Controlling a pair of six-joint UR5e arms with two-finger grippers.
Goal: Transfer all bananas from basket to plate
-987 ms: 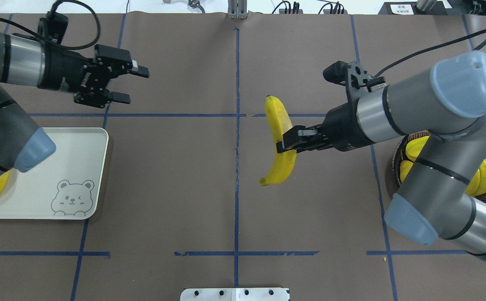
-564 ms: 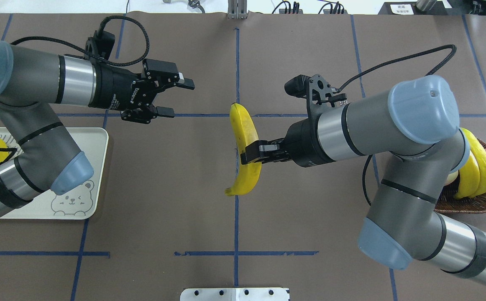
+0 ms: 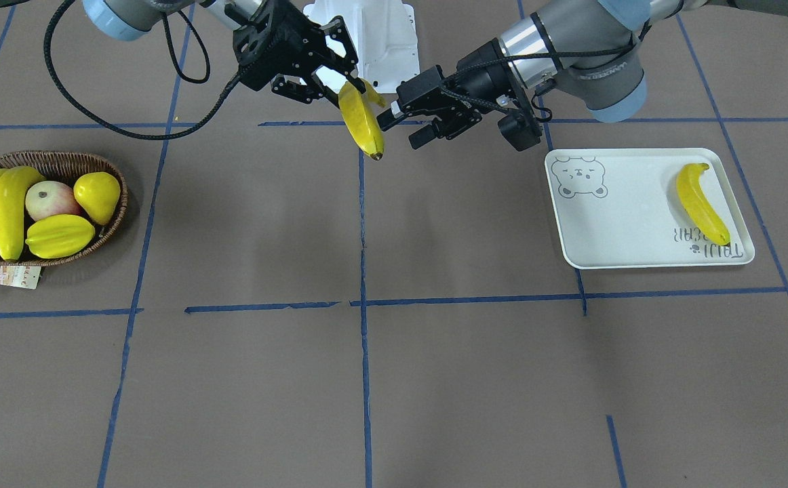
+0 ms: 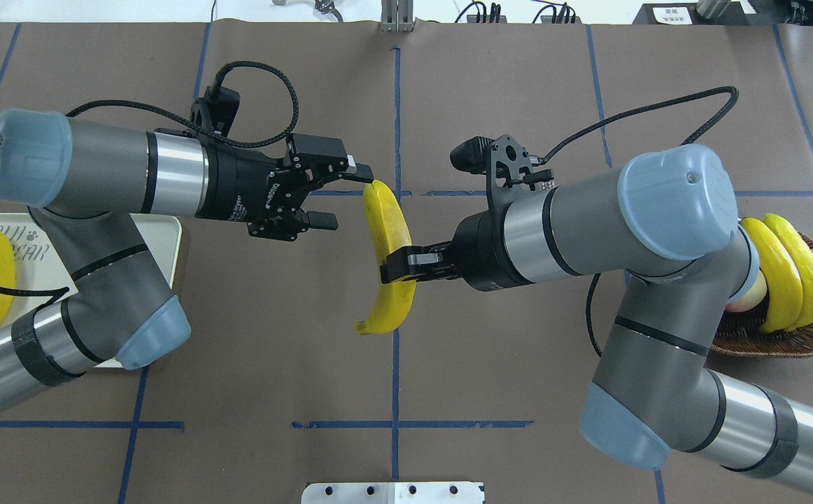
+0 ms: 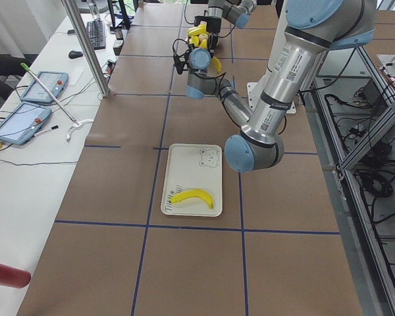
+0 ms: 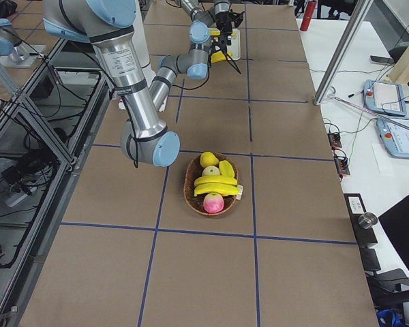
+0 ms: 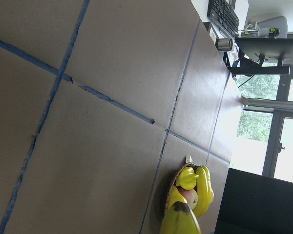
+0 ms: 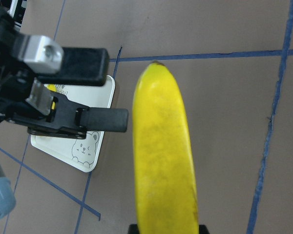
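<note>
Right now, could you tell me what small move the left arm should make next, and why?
Probably ease the left claw toward the held banana until its open fingers straddle the far end, ready to close. The right claw is shut on the banana's middle, holding it in the air, and the left claw sits just beside that end, not around it.

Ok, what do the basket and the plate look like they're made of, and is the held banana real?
The basket: brown woven wicker or rattan, weave visible on its rim. The plate: smooth cream plastic or melamine, printed bear. The banana: very even yellow skin, perhaps plastic; I cannot tell.
</note>
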